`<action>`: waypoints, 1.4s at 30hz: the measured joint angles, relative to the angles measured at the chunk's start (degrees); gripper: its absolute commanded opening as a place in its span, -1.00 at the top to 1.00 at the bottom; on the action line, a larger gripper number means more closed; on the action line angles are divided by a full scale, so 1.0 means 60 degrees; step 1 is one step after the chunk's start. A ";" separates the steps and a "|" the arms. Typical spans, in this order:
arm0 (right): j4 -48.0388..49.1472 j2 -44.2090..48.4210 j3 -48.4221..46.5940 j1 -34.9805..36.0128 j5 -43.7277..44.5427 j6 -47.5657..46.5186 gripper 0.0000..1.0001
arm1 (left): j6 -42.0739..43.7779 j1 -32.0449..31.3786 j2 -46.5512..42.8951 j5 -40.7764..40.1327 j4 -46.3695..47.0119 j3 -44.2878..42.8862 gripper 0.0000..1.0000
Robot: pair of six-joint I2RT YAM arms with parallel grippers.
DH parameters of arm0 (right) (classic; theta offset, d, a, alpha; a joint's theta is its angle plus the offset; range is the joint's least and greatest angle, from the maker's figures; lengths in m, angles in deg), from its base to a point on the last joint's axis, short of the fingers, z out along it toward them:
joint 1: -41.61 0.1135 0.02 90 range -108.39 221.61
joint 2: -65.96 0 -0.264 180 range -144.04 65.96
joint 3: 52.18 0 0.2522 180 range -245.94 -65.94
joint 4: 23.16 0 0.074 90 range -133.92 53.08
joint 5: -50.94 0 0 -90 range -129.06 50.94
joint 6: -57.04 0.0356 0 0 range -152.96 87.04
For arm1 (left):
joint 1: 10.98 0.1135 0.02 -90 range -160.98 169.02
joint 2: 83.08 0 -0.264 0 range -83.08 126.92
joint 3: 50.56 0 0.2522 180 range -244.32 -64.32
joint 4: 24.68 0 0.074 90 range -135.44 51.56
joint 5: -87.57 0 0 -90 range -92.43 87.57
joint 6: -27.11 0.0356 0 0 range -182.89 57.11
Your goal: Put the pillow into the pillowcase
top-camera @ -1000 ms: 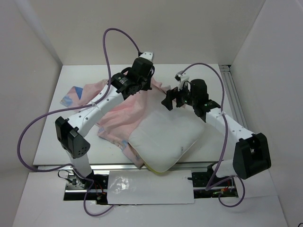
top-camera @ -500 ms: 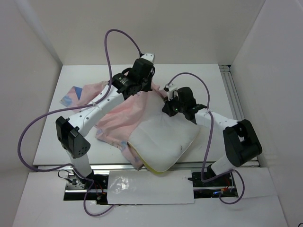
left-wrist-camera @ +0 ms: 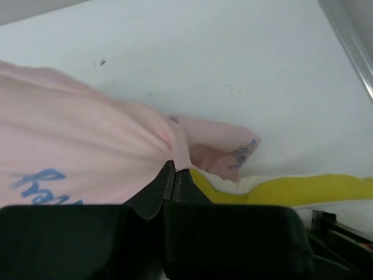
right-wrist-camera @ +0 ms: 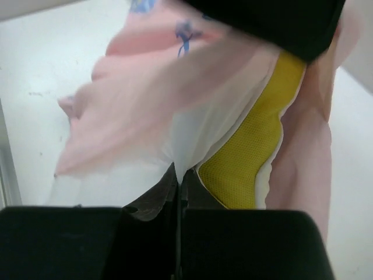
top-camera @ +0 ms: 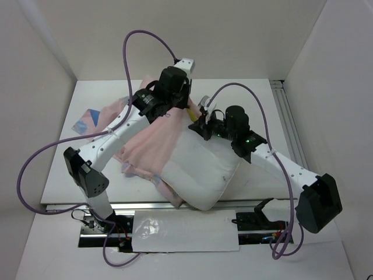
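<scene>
Two claws, both closed on cloth.

- Left claw (left-wrist-camera: 175, 174): clamped on a pink fold of the pillowcase (left-wrist-camera: 76, 134). The yellow edge strip (left-wrist-camera: 291, 189) of the pillow shows just beside that fold and lower.
- Right claw (right-wrist-camera: 178, 178): pinched together on thin pale fabric touching the same strip. This is probably the pillowcase hem, but the wrist view is too close to rule out the pillow's own skin.
- Pillow (top-camera: 201, 172): lies on the counter (top-camera: 262, 96) between the arms, on top of the pink case. Most of its white face is bare, and its near end sits close to the counter's front edge. The far end, at the claws, and the left side meet loose fabric.

Step in hand (judgement): get the case mouth over the pillow's far edge. Early in the task.

Notes for doing it well:
1. Hold only the upper layer of hem in each claw; a pinch through both layers shuts the mouth.
2. Spread the claws apart so the hem goes taut and wider than the pillow.
3. Lift the hem clear of the yellow strip before drawing it toward the near edge.
4. Pull both sides evenly, since thin cloth bunches on the quilting.
5. Risk: the pillow may slide off the front edge instead of entering the case.
</scene>
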 measured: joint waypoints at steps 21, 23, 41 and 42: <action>0.8083 -0.2069 0.1661 -0.0109 0.0583 0.3559 0.90 | 0.0965 -0.1184 -0.1738 0.2080 0.1337 0.1840 1.00; 0.8113 -0.2157 0.1723 -0.0178 0.0965 0.3887 0.85 | 0.0892 -0.0903 -0.1555 0.2532 0.1563 0.1894 1.00; 0.1231 -0.2692 0.0007 -0.2601 0.2637 0.5621 -1.00 | -0.0386 0.1133 0.1024 0.5559 0.1566 0.2065 -1.00; 0.0758 -0.2637 -0.0117 -0.2616 0.2747 0.5592 -1.00 | -0.0444 0.1129 0.0761 0.5439 0.1606 0.2335 -1.00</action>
